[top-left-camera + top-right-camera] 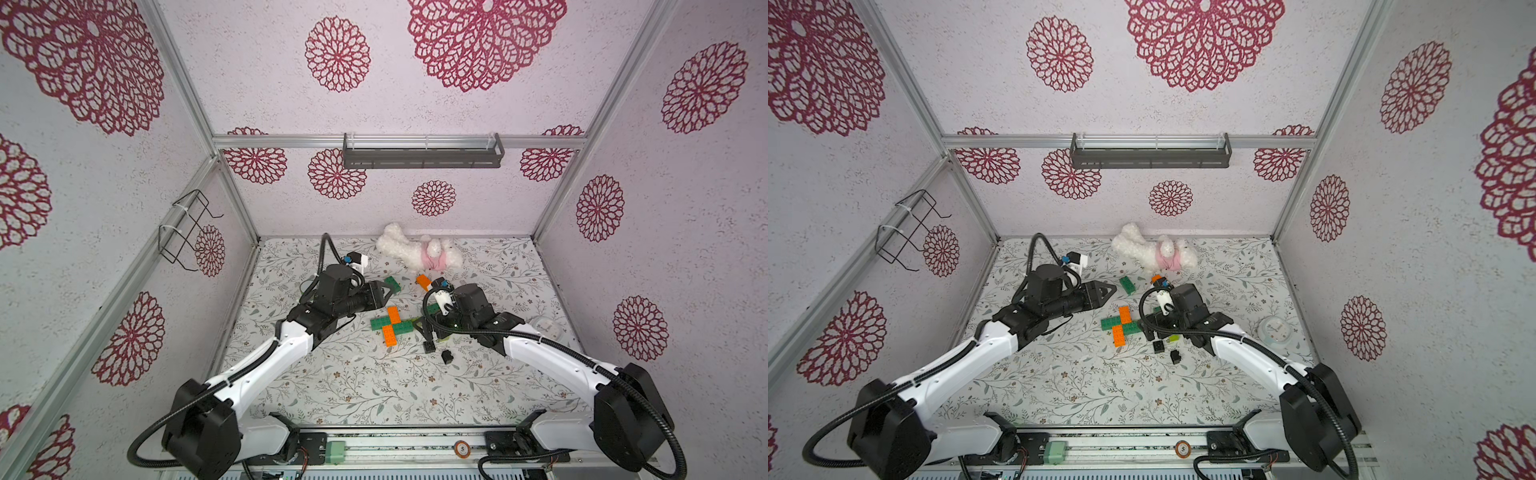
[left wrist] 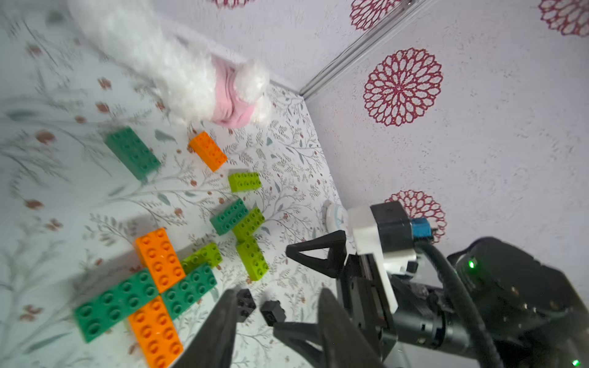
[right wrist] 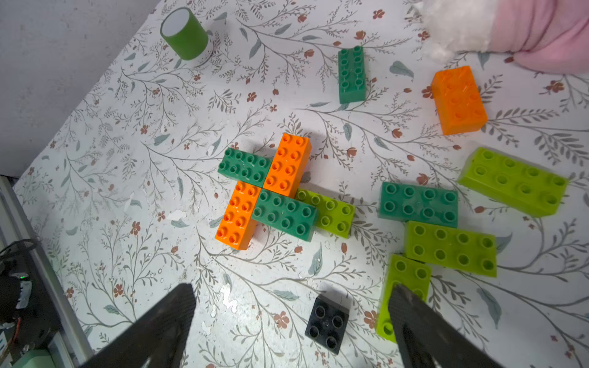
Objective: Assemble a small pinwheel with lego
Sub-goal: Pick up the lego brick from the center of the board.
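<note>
Jaws of the right gripper gape wide and empty above the black brick, lower middle, left gripper open too, and we'd pinch that light, rigid, slick square by its flat sides for the pinwheel cross mid-frame.

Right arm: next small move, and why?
Likely lower the right gripper onto the black square brick and close on it. The gripper is open and empty, and the brick lies loose between its fingers in the wrist view. The orange and green cross looks joined, with nothing capping its centre.
</note>
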Motion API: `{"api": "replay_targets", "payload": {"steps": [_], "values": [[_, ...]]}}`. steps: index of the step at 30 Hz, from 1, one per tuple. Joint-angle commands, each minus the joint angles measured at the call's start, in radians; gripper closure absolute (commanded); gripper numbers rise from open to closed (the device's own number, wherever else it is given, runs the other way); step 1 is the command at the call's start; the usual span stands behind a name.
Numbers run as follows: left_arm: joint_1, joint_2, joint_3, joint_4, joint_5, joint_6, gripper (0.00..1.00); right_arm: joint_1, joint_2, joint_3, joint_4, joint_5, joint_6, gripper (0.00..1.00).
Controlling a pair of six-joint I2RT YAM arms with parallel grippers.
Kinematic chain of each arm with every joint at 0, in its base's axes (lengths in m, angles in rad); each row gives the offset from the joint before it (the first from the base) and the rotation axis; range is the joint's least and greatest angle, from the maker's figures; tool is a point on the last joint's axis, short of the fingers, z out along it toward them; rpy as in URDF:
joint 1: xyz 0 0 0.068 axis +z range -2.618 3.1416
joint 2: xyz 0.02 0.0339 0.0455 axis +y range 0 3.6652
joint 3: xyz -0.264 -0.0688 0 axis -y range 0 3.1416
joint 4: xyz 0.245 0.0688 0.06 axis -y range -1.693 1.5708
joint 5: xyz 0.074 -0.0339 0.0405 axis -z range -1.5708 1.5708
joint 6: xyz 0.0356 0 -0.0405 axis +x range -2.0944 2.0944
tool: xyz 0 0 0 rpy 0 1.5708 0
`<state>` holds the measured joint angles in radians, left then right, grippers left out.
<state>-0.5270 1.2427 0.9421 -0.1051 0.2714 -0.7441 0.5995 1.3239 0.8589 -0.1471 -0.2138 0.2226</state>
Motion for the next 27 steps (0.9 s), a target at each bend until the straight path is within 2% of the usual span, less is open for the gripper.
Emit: {"api": "replay_targets", "payload": {"steps": [1, 3, 4, 7, 10, 15, 18, 21, 27], "values": [[0.009, -0.080, -0.039, -0.093, -0.135, 0.112, 0.22, -0.024, 0.005, 0.036, -0.033, 0.017, 0.044, 0.01], [0.010, -0.136, -0.061, -0.111, -0.179, 0.134, 0.05, -0.028, -0.012, 0.008, 0.002, 0.070, 0.073, 0.01], [0.010, -0.169, -0.079, -0.111, -0.202, 0.145, 0.02, -0.035, -0.027, -0.008, 0.021, 0.091, 0.095, 0.01], [0.011, -0.269, -0.144, -0.072, -0.264, 0.152, 0.03, -0.064, -0.046, -0.013, -0.002, 0.101, 0.139, 0.01], [0.013, -0.348, -0.200, -0.039, -0.298, 0.134, 0.03, -0.070, -0.080, -0.043, -0.031, 0.168, 0.154, 0.01], [0.014, -0.391, -0.245, -0.002, -0.182, 0.141, 0.03, -0.077, -0.099, -0.100, -0.094, 0.216, 0.182, 0.01], [0.014, -0.399, -0.290, 0.066, -0.118, 0.136, 0.03, -0.078, -0.115, -0.148, -0.062, 0.141, 0.204, 0.06], [0.012, -0.381, -0.311, 0.102, -0.089, 0.142, 0.03, -0.078, -0.128, -0.190, -0.051, 0.119, 0.244, 0.11], [0.012, -0.307, -0.312, 0.132, -0.022, 0.126, 0.03, -0.075, -0.101, -0.258, -0.024, 0.097, 0.286, 0.12]]}}
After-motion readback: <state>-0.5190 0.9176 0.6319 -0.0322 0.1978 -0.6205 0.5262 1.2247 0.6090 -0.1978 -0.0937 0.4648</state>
